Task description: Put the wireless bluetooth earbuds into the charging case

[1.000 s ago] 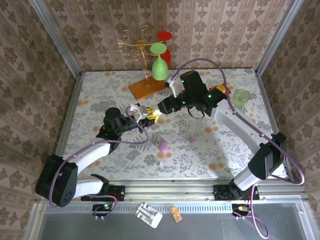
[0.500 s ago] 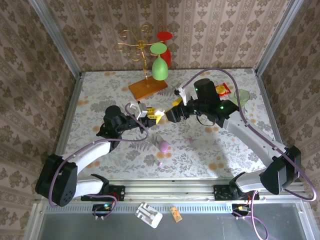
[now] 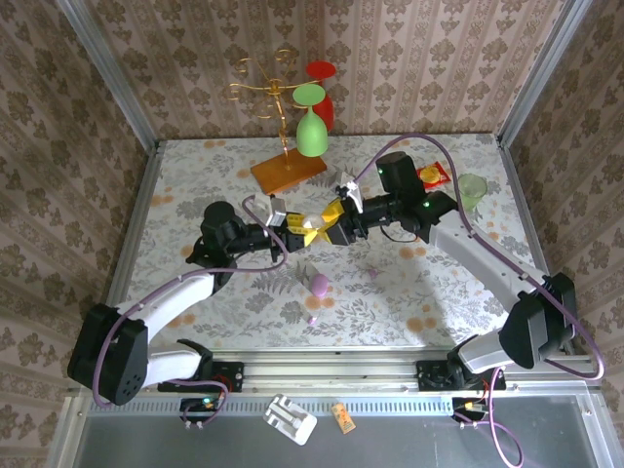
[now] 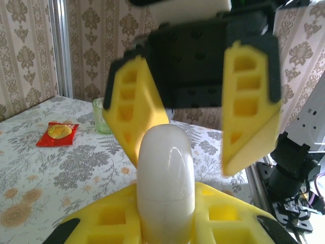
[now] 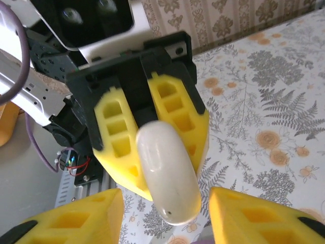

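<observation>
My left fingers (image 4: 111, 221) pinch a glossy white egg-shaped plastic pod (image 4: 166, 178); my right fingers (image 5: 76, 223) are wide, flanking it. Handover, I judge; next: close squarely.

Pale ovoid (image 4: 166, 173): base cut off at bottom edge; top-view earbuds (image 3: 371, 273) seemingly mere specks.

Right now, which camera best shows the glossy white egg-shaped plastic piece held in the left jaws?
The right wrist view: the glossy white egg-shaped plastic piece shows almost whole, clamped in the left gripper. The left wrist view shows it foreshortened, its base hidden. In the top view it is just a small whitish blob.
</observation>
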Robot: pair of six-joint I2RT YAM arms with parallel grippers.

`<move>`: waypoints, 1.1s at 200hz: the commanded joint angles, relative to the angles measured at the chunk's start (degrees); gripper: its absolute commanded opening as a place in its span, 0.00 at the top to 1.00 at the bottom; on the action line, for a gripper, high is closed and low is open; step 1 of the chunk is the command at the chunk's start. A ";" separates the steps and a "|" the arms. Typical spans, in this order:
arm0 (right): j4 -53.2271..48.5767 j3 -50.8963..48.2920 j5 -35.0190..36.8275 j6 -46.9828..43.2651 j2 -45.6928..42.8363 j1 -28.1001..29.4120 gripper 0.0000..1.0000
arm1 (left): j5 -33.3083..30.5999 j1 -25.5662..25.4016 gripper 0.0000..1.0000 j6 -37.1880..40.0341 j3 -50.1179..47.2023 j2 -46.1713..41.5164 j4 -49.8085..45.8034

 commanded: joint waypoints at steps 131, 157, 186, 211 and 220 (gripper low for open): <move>5.25 -1.14 -4.30 2.05 0.32 0.04 0.65 | 3.55 -0.52 0.92 -0.75 1.92 1.22 0.37; 5.38 -1.19 -4.72 2.41 0.88 0.07 0.72 | 4.14 -0.52 0.92 -0.61 2.00 1.06 0.23; 5.28 -1.25 -5.22 2.27 1.06 0.04 0.81 | 4.21 -0.17 0.92 -0.22 1.61 1.04 -0.35; 4.85 -1.37 -5.14 2.11 1.19 0.05 0.84 | 4.17 0.18 0.90 -0.48 1.28 0.97 0.01; 4.69 -1.37 -4.84 1.97 1.27 -0.06 0.85 | 4.13 0.43 0.88 -0.48 1.12 0.87 0.35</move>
